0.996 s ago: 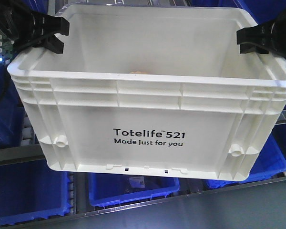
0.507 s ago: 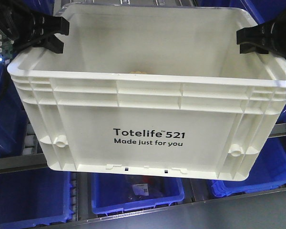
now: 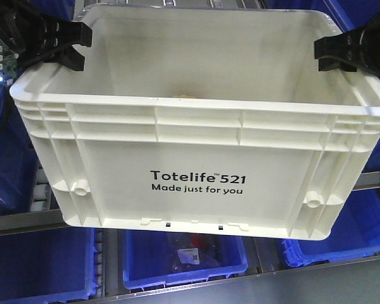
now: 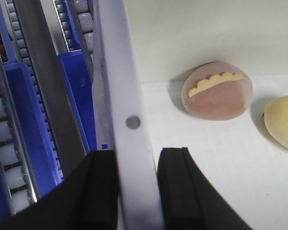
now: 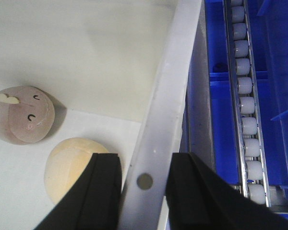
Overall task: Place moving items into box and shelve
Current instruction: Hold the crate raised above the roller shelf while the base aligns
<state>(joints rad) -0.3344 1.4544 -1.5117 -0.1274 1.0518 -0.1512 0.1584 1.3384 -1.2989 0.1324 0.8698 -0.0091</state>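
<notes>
Several blue bins [image 3: 183,259], rollers [image 5: 244,86] (both sides), around box [image 3: 114,180]

Blue bins [image 3: 177,275] sit on shelf levels below and to both sides. The middle bin holds dark clutter with a white label [image 3: 189,254]. A grey metal rail [image 3: 19,221] crosses at left. Rows of white rollers [image 5: 245,85] run along the blue bin walls.
</notes>
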